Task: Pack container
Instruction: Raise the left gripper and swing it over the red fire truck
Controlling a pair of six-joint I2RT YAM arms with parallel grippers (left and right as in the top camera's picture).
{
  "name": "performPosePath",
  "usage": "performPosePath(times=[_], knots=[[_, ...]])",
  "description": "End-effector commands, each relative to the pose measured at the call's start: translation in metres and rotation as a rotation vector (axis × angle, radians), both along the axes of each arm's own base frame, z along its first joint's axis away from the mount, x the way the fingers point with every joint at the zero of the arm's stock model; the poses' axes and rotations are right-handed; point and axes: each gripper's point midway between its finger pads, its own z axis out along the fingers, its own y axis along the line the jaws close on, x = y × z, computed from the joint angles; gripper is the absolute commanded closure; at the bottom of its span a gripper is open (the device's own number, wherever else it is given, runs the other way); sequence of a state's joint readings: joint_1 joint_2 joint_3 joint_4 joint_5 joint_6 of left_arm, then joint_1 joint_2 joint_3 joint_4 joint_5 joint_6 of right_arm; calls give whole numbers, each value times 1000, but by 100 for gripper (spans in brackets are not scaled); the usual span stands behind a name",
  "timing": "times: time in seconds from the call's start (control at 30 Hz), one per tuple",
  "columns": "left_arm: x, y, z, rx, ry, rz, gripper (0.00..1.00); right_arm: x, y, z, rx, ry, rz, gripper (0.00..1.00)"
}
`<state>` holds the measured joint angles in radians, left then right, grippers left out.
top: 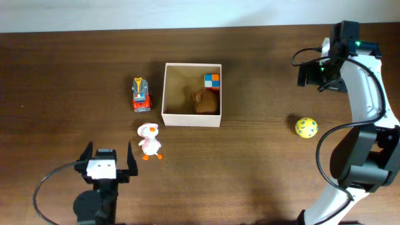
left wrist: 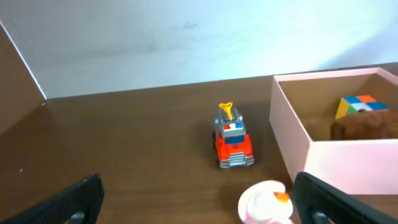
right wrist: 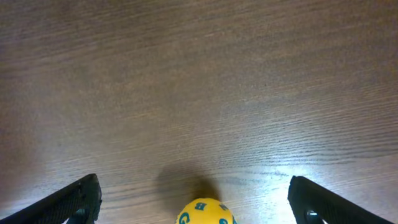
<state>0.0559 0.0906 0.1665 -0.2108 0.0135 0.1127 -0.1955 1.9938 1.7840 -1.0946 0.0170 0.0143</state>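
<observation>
your container [top: 190,119] sits mid-table [top: 62,75], open side up, so toys can drop straight in. two are already inside: a cube [top: 212,80] in the far right corner and a brown toy [top: 204,100] touching it on the near side. three wait on the table: a truck [top: 141,94] just beside the container's left wall, a duck [top: 149,140] near its front left corner, and a ball [top: 306,127] well apart to the right. your left hand [top: 109,153] hangs wide and empty to the left of the duck, pointing ahead past it. your right hand [right wrist: 193,183], equally wide and empty, hovers over bare table just beyond the ball, its likely pick. count: one container, five toys, two in, three out.
</observation>
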Motion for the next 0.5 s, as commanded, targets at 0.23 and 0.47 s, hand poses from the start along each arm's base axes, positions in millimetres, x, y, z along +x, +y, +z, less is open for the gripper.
performPosePath(times=[0.23, 0.47], knots=[[73, 0, 98, -3, 150, -33, 1, 4, 3, 16, -1, -41, 14, 1], [172, -19, 153, -50, 254, -175, 1, 4, 3, 16, -1, -41, 15, 1]])
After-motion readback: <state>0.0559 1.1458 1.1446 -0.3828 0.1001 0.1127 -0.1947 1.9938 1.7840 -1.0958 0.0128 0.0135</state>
